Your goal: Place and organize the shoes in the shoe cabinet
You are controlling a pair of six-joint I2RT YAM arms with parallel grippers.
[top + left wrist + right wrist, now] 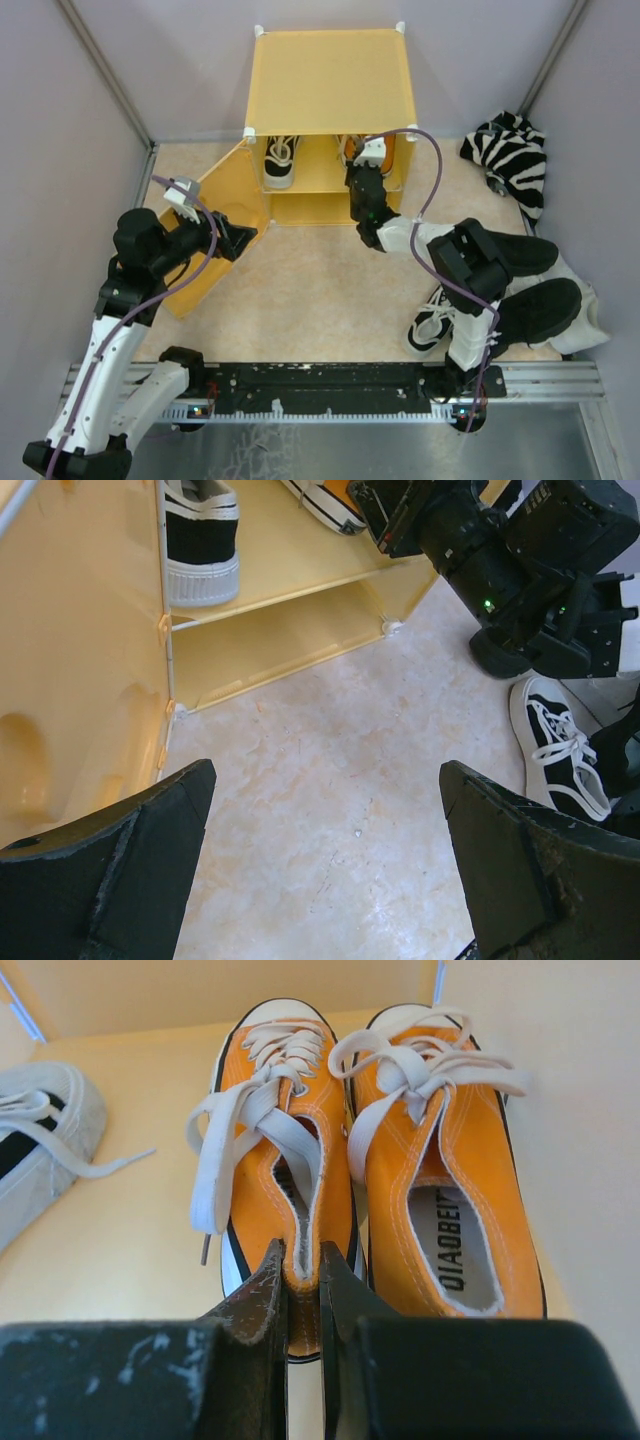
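Observation:
The yellow-orange shoe cabinet [330,75] stands at the back with its door [205,225] swung open to the left. On its inner shelf [120,1220] sit a black-and-white sneaker [280,160] at the left and two orange sneakers side by side at the right. My right gripper [305,1265] reaches into the cabinet and is shut on the heel of the left orange sneaker [275,1160]; the right orange sneaker [450,1180] lies beside it. The other black-and-white sneaker [430,322] lies on the floor by the right arm. My left gripper [325,855] is open and empty over the floor beside the door.
A zebra-striped cloth [512,155] lies at the back right. A white cloth [580,315] lies under the right arm at the right. Grey walls close in both sides. A black rail [330,380] runs along the near edge.

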